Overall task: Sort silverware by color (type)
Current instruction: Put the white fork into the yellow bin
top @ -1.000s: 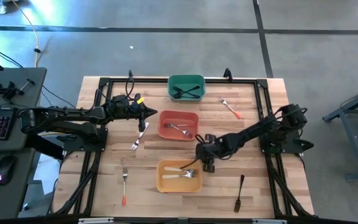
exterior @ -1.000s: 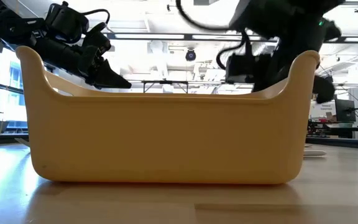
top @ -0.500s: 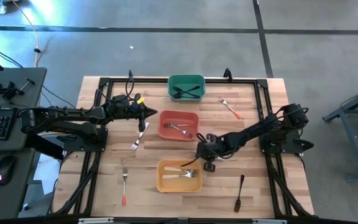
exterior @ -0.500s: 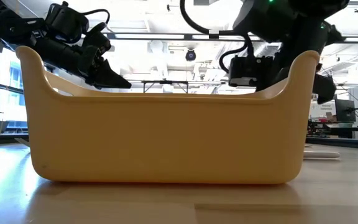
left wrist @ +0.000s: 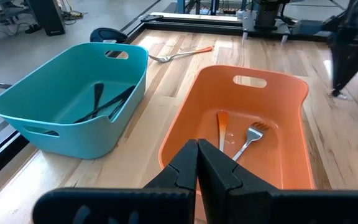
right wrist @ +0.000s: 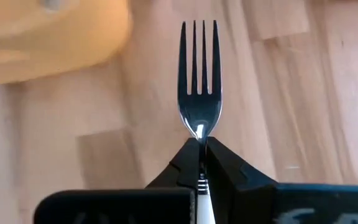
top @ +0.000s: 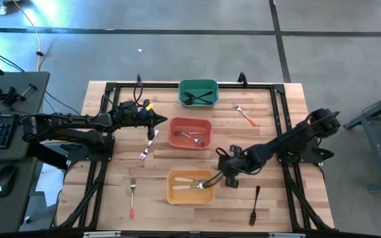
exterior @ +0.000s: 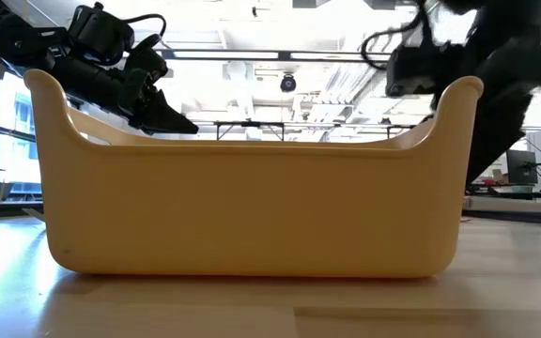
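Observation:
My right gripper (top: 225, 177) is shut on a fork with a silver head and white handle (right wrist: 199, 74), just right of the yellow bin (top: 174, 196), which holds white-handled forks. My left gripper (top: 157, 119) hovers shut and empty, left of the red bin (top: 174, 125), where two orange-handled forks lie. Dark utensils lie in the green bin (top: 184, 88). Lying flat on the table are a white-handled fork (top: 147, 146), two orange-handled forks (top: 131, 198) (top: 245, 114) and a dark fork (top: 255, 205). My right gripper pinches the fork's neck (right wrist: 200, 138), just below the head, between its two fingertips (right wrist: 219, 158). The fingers point down across the fork and slant steeply down from the table's right side. The head sticks out on one side of the fingertips and the white handle (right wrist: 202, 198) on the other.
The three bins stand in a line down the table's middle. In the low view the yellow bin (exterior: 252, 188) hides most of the table. A black frame (top: 280, 106) rims the tabletop. Bare wood lies at the near right and far left.
My right gripper has moved from the yellow bin's far right corner toward the table's right edge, rising a little. My left arm has kept still.

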Controlling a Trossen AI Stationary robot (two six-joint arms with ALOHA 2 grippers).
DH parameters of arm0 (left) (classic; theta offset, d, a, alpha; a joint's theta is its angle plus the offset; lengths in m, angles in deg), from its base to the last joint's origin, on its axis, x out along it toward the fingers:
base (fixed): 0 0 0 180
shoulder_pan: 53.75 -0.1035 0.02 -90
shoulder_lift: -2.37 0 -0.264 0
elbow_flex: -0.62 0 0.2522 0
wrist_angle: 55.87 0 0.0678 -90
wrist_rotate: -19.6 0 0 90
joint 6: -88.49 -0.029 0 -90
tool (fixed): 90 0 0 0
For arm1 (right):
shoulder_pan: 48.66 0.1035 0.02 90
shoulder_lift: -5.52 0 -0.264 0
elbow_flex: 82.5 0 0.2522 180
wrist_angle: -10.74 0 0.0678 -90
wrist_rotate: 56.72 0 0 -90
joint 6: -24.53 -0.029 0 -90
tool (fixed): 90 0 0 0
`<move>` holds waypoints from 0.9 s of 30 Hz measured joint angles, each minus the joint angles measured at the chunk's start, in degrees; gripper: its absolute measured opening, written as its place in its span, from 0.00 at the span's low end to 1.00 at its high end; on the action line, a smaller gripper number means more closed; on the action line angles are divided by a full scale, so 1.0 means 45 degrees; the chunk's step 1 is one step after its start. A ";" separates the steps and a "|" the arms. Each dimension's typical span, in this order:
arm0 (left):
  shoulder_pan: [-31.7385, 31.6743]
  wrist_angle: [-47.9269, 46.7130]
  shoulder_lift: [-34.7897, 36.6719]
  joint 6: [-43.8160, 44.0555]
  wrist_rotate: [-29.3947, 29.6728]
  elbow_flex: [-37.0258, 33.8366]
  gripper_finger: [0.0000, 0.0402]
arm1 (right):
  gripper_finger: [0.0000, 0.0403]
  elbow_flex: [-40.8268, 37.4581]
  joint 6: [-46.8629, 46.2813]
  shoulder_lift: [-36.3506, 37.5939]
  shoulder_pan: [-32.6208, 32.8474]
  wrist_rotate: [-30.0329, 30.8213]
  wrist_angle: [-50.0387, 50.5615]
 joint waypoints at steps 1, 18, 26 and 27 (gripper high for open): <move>0.0003 -0.0001 -0.0002 0.0006 0.0000 0.0000 0.00 | 0.00 0.0002 -0.0071 0.0095 0.0128 0.0098 -0.0043; 0.0003 -0.0015 -0.0002 0.0005 0.0000 0.0000 0.00 | 0.00 0.0010 -0.1549 0.1551 0.1314 0.0265 0.0608; 0.0008 -0.0051 -0.0002 0.0097 0.0000 0.0000 0.00 | 0.00 0.0019 -0.3221 0.2766 0.1879 0.0416 -0.0533; 0.0008 -0.0062 -0.0002 0.0078 0.0002 0.0000 0.00 | 0.00 0.0023 -0.3443 0.2870 0.1930 0.0515 -0.0867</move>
